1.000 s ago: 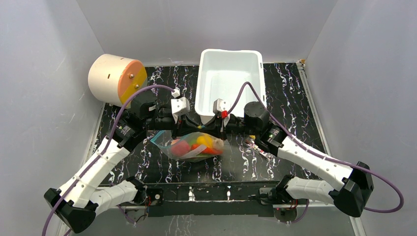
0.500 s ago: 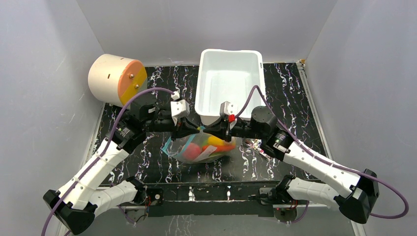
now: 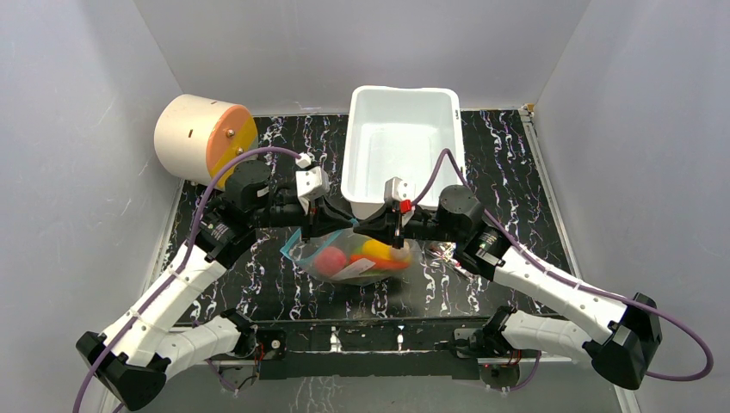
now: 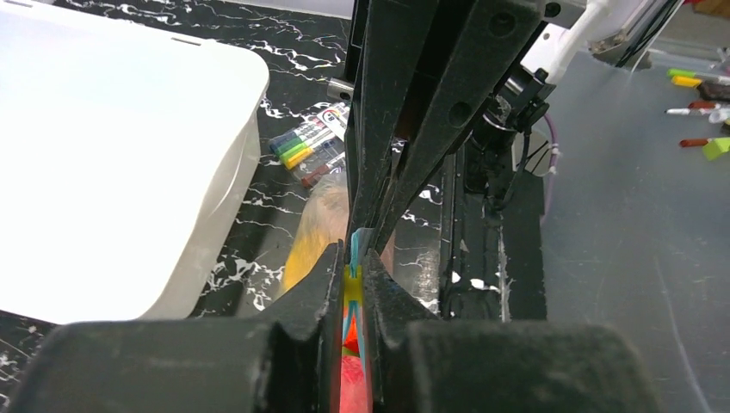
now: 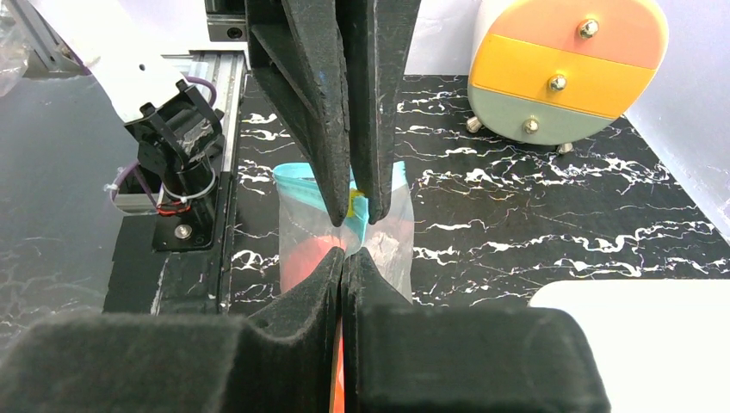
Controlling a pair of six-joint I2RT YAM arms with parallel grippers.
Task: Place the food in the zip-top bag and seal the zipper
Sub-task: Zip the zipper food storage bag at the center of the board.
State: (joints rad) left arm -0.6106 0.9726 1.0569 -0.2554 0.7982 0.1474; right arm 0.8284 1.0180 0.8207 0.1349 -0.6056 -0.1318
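The clear zip-top bag (image 3: 357, 258) hangs between my two grippers just in front of the white bin, with red, yellow and orange toy food (image 3: 372, 252) inside it. My left gripper (image 3: 320, 225) is shut on the bag's teal zipper strip (image 4: 354, 248) at the left of the mouth. My right gripper (image 3: 389, 231) is shut on the same strip at the right. In the right wrist view the bag (image 5: 387, 237) shows between my shut right gripper (image 5: 343, 258) and the left one's fingers facing it. The left gripper (image 4: 354, 258) pinches the strip edge-on.
A white bin (image 3: 405, 146) stands at the back centre, right behind the bag. A round cream and orange drawer unit (image 3: 202, 138) lies at the back left. A flat printed packet (image 3: 448, 254) lies on the black marbled table under the right arm.
Both grippers stayed almost still with the bag held up between them; the bag hangs a little more spread and its mouth strip runs straighter between the two grips.
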